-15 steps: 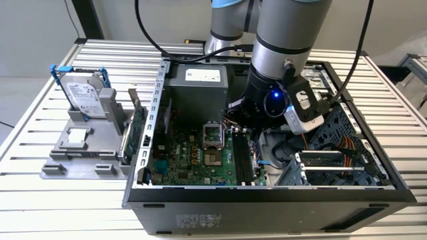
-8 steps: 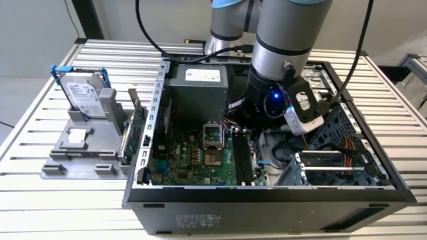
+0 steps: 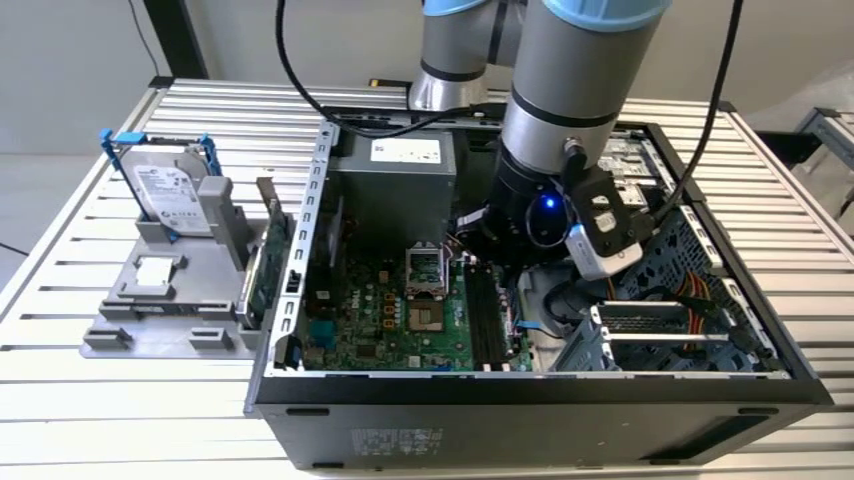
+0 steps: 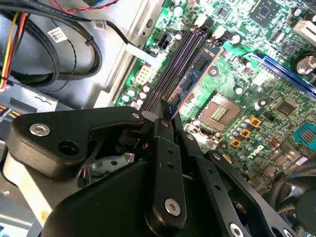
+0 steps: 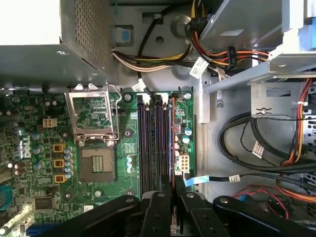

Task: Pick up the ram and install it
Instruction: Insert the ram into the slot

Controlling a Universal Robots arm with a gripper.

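Clenched on the middle of the ram (image 4: 197, 74), the black gripper (image 4: 165, 116) holds it above the motherboard (image 4: 256, 74) memory slots, its long axis running toward one o'clock.

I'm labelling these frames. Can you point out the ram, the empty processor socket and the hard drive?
ram (image 4: 193, 79): second wrist view, its chip-bearing face.
processor socket (image 5: 97, 164): first wrist view, contact field.
hard drive (image 3: 171, 195): exterior view, silver top.

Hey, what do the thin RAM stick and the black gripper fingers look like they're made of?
The thin blue-green RAM stick: seemingly matte circuit-board laminate, with small black chips along its face. The black gripper fingers: rigid, dull-finished, probably anodised metal or hard plastic; shiny screw heads suggest bolted plates.
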